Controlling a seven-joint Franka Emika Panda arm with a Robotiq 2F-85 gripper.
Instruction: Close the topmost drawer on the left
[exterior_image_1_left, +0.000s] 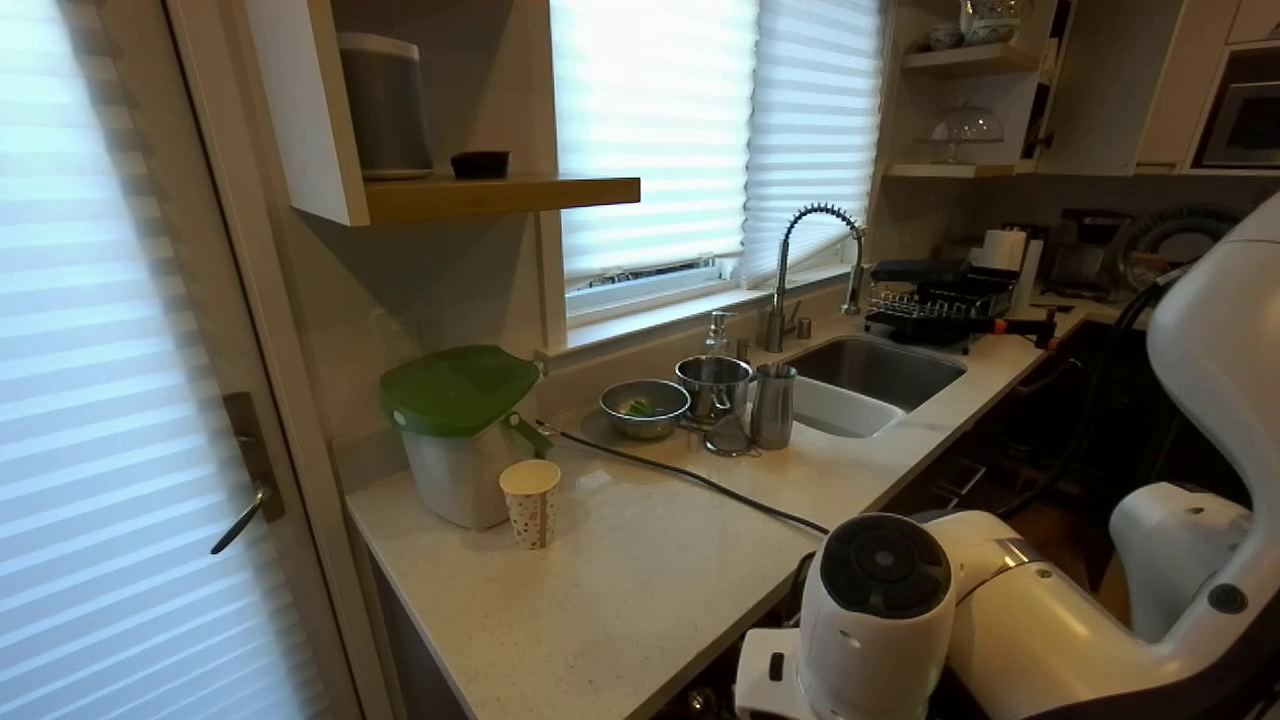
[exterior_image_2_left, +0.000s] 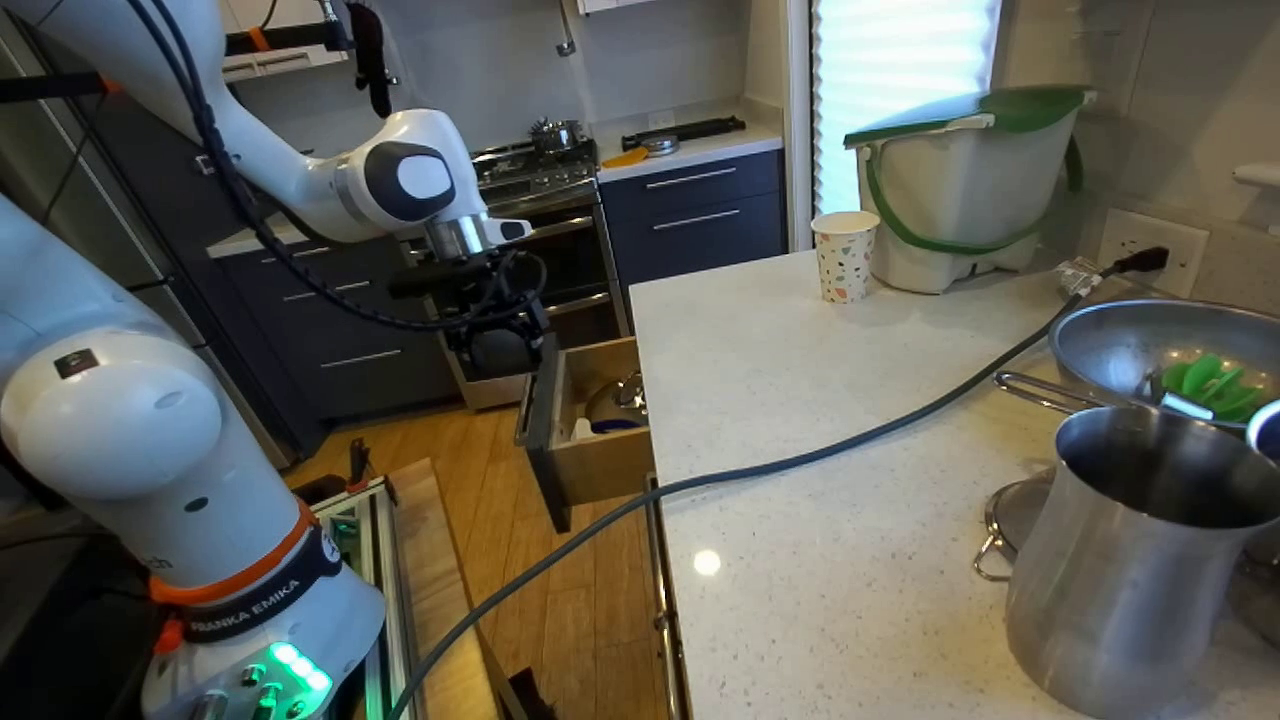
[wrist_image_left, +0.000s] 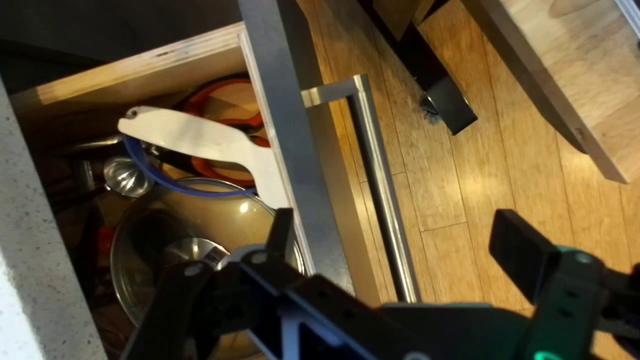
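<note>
The topmost drawer (exterior_image_2_left: 600, 465) stands pulled out from under the white counter, with utensils and a glass lid inside. In the wrist view its dark front panel (wrist_image_left: 305, 150) and steel bar handle (wrist_image_left: 382, 195) run diagonally through the middle. My gripper (wrist_image_left: 392, 222) is open and empty. Its left finger shows over the drawer's inner side and its right finger beyond the handle, over the floor. In an exterior view the gripper (exterior_image_2_left: 505, 350) is at the drawer's front panel; I cannot tell whether it touches. In an exterior view the gripper and most of the drawer are out of view.
A grey cable (exterior_image_2_left: 800, 460) crosses the counter (exterior_image_2_left: 740, 370) and hangs over its edge. A paper cup (exterior_image_2_left: 846, 255) and a green-lidded bin (exterior_image_2_left: 960, 190) stand on the counter. A wooden-topped robot stand (exterior_image_2_left: 435, 580) is near the drawer. A white utensil (wrist_image_left: 200, 135) lies in the drawer.
</note>
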